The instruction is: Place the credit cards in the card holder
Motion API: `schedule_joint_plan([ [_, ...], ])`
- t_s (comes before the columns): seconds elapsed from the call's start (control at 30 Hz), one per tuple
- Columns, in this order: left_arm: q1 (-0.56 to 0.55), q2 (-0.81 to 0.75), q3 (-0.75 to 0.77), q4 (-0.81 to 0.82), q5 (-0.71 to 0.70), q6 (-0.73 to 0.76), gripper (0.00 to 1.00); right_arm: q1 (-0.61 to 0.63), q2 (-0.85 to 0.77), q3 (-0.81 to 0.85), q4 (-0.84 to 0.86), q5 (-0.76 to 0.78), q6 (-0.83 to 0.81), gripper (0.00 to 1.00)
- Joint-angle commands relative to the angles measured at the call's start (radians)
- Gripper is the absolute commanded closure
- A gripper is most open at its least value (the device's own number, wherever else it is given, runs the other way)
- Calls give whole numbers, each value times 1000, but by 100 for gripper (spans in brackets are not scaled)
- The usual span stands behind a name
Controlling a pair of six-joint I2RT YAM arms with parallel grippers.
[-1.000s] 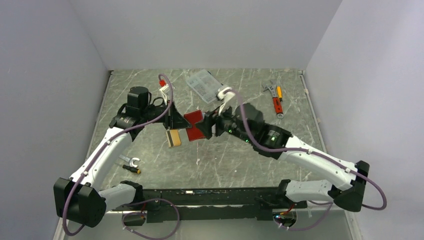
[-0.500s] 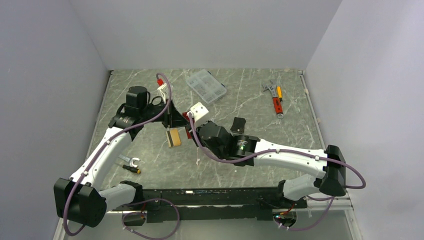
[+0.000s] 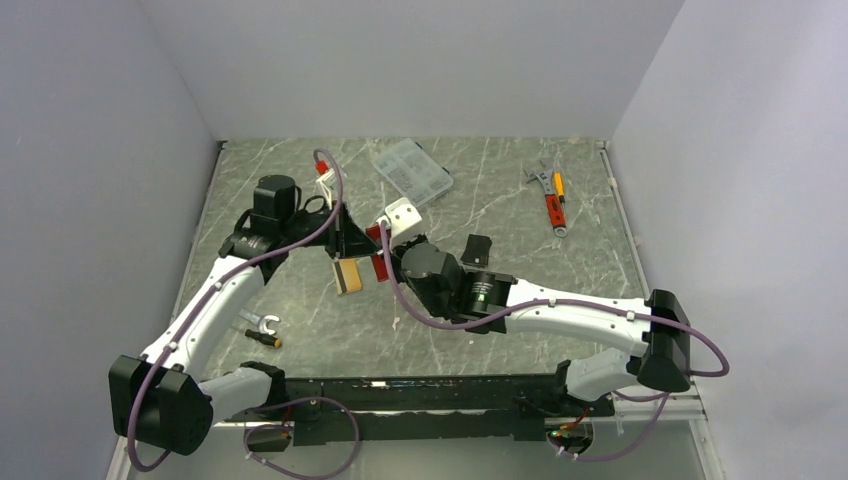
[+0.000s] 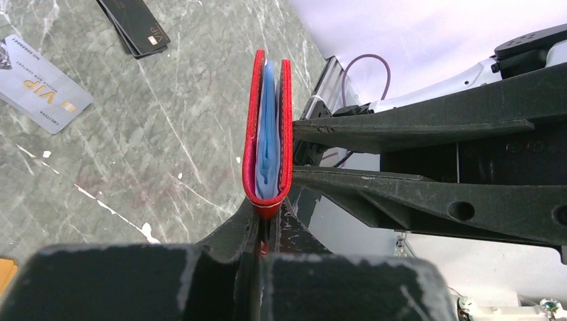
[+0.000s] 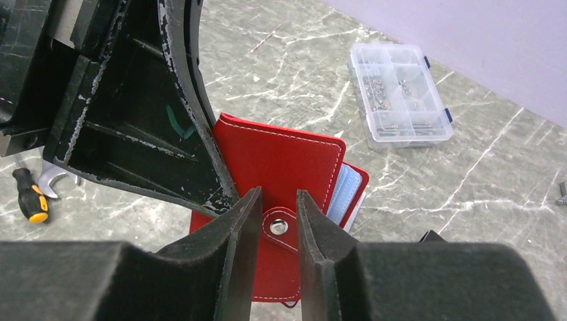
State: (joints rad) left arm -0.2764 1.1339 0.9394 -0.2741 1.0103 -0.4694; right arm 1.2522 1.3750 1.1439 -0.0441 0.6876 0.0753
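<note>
My left gripper (image 4: 267,227) is shut on the bottom fold of the red card holder (image 4: 267,134), holding it upright above the table with its light blue inside showing. My right gripper (image 5: 277,197) faces the holder's (image 5: 281,160) red side, its jaws open by a narrow gap over the snap tab (image 5: 279,227), which lies behind the fingers. A silver-grey credit card (image 4: 40,93) and dark cards (image 4: 137,27) lie flat on the table. An orange-gold card (image 3: 348,276) with a black stripe lies under the left gripper (image 3: 360,240).
A clear plastic parts box (image 3: 411,171) sits at the back centre. A small stack of black cards (image 3: 478,246) lies right of the right wrist. A wrench and screwdriver (image 3: 262,330) lie front left, more tools (image 3: 550,195) back right. Walls close in the table.
The right arm has swung left and lower, up against the card holder, and its jaws have narrowed. The left arm has held still with the holder.
</note>
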Motion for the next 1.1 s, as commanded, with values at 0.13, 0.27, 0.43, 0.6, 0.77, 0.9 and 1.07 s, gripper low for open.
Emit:
schedule_joint_plan([
  [0.13,12,-35,11,37,34,-20,100,14,31,16,-9,33,30,70],
  [0.27,14,-33,22,21,14,-7,100,32,23,-6,-29,49,77,65],
  [0.43,14,-35,18,26,14,-11,100,40,27,-11,-33,81,104,66],
  [0.6,16,-37,20,26,19,-12,100,41,44,7,-34,120,109,79],
  [0.77,16,-39,11,35,23,-17,100,37,40,5,-21,173,100,96],
  [0.9,17,-36,13,35,24,-17,100,30,32,-5,-8,197,104,100],
  [1.07,18,-39,10,25,19,-8,100,8,3,-37,-5,219,135,100],
])
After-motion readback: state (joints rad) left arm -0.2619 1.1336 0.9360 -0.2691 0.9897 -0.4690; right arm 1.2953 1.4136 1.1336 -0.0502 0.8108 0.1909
